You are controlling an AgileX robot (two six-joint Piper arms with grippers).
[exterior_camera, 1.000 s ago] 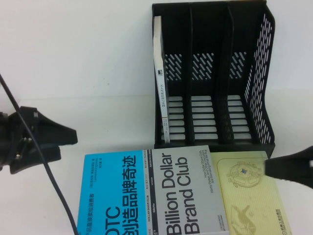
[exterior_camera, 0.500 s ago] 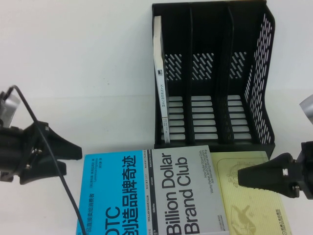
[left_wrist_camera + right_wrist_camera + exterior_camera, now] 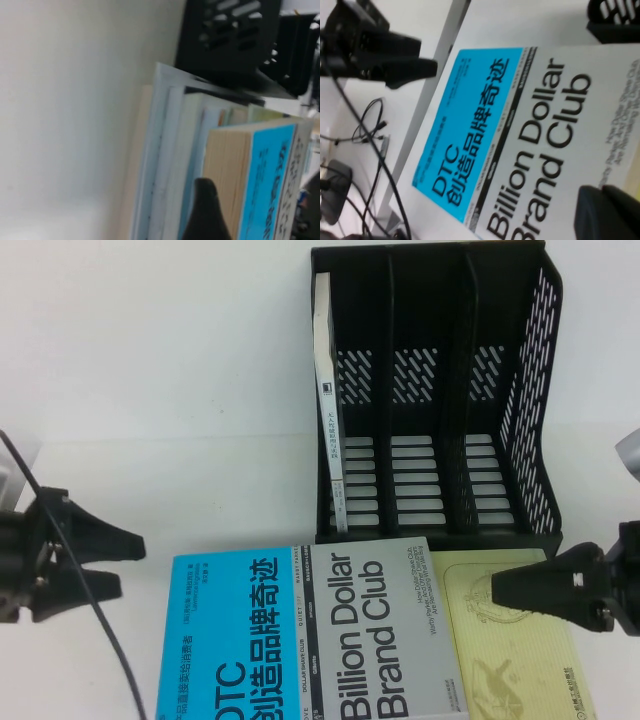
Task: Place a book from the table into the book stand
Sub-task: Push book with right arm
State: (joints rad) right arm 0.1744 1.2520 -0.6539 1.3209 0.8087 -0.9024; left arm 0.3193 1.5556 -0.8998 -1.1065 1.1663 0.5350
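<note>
The book (image 3: 310, 640), blue and grey with "DTC" and "Billion Dollar Brand Club", lies flat at the front of the white table (image 3: 150, 390). The black book stand (image 3: 440, 390) stands behind it. My left gripper (image 3: 130, 567) is open and empty, just left of the book's blue edge. In the left wrist view, the left gripper (image 3: 257, 210) faces the book's page edge (image 3: 225, 175). My right gripper (image 3: 495, 590) is shut and empty, hovering over the yellow book just right of the task book. In the right wrist view, the right gripper (image 3: 602, 200) is over the grey cover (image 3: 545, 135).
A thin white-spined book (image 3: 330, 400) stands in the stand's left compartment; the other two compartments hold nothing. A pale yellow book (image 3: 515, 660) lies to the right of the task book. More books are stacked under it (image 3: 165, 165). Cables (image 3: 370, 120) hang off the table's left side.
My right gripper has come in from the right edge over the yellow book. My left gripper dropped lower toward the book's left edge, then drew back slightly left.
</note>
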